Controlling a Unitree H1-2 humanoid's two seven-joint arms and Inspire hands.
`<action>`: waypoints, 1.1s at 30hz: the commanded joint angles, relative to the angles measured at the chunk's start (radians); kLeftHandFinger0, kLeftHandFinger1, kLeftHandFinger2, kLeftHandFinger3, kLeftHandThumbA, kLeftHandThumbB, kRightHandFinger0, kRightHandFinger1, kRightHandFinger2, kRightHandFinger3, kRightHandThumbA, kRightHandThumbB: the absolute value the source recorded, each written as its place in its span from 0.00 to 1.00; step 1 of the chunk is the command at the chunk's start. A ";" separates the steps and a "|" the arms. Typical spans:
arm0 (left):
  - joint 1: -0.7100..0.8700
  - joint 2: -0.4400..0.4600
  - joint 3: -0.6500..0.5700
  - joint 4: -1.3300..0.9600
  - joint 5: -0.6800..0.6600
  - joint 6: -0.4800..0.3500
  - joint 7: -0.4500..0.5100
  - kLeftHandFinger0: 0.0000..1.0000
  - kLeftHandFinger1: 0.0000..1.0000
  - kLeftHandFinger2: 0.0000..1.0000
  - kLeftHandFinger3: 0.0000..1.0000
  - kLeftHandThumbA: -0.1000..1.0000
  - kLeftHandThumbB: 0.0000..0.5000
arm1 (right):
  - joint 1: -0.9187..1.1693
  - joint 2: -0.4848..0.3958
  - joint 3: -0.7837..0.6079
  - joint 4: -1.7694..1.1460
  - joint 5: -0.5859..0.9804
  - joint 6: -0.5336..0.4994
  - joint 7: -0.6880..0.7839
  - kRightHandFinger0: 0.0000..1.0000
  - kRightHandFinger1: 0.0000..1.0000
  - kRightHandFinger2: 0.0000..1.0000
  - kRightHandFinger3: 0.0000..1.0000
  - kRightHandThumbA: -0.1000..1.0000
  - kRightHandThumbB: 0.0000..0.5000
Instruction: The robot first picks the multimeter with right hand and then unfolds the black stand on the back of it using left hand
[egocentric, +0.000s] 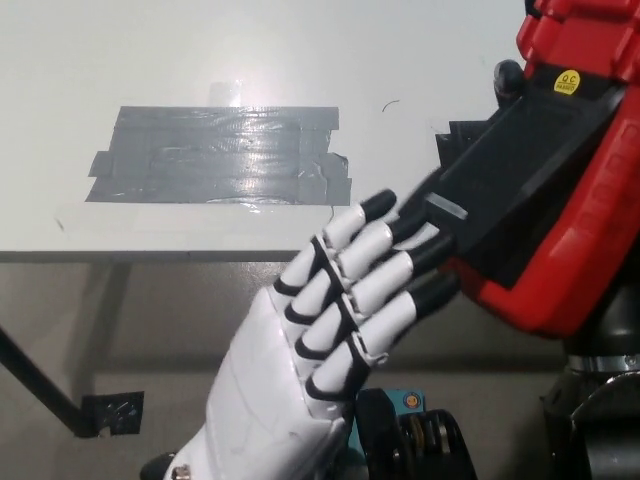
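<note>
You had the red multimeter (585, 190) raised at the right, its holder unseen; right hand's state couldn't be told. Left hand (345, 310), fingers extended, grasping nothing, touched the black stand (510, 180); fingertips could slip off

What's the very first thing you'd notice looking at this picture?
The big red multimeter at the right edge grabs the eye, held up in the air with its black stand facing the camera. Next comes the white left hand in the lower middle, its dark fingertips reaching to the stand's lower edge. Behind them, a patch of shiny grey tape sits on the white table.
</note>
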 joint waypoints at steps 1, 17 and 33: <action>0.012 0.016 -0.044 0.017 0.107 -0.027 0.142 1.00 0.94 1.00 1.00 1.00 0.60 | -0.055 0.049 0.011 -0.035 0.009 -0.063 -0.037 0.00 0.30 0.80 0.56 0.00 0.16; 0.023 0.009 -0.057 0.038 0.089 -0.027 0.211 1.00 0.86 1.00 1.00 1.00 0.70 | -0.022 0.058 0.068 -0.010 -0.034 -0.112 0.001 0.00 0.36 0.81 0.30 0.00 0.17; -0.037 -0.009 0.001 -0.040 -0.070 -0.004 0.111 1.00 0.97 1.00 1.00 1.00 0.98 | 0.015 0.043 0.094 -0.006 -0.055 -0.129 0.006 0.00 0.39 0.80 0.98 0.00 0.15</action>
